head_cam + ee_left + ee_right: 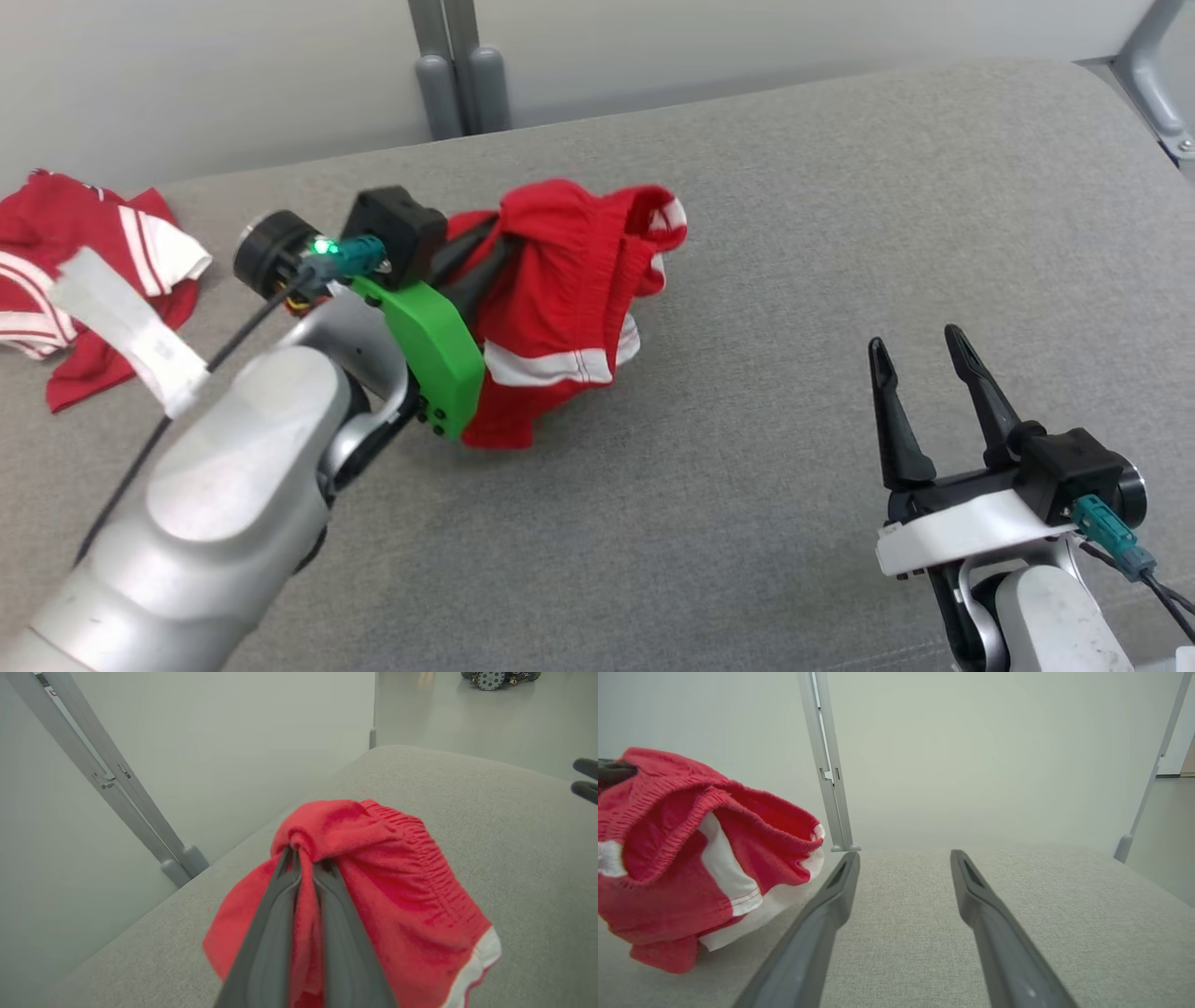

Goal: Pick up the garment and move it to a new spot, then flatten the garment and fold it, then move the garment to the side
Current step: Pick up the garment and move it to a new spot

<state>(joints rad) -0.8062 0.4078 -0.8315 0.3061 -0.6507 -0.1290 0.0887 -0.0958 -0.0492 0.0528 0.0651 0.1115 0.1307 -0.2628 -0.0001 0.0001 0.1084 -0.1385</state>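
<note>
**Red garment bunched in my left claw, right claw spread and bare**

At the far left of the grey fabric worktop [794, 233] lies a second red-and-white garment [84, 271]. It is crumpled and partly cut off by the head view's edge. A pale tag on my left arm's cable shows in front of it.

Next comes my left claw [304, 856], clamped on a fold of the red garment [560, 289]. The cloth is squeezed between my two fingers and wraps over their tips, hiding them. The garment hangs in a lump near the worktop's middle, with a gathered elastic band and white trim showing. Its lower edge seems to touch the fabric, though my green wrist bracket [434, 350] covers part of it.

Further right, well apart from the garment, is my right claw [915, 338]. Its fingers are spread wide with nothing between them.
</note>
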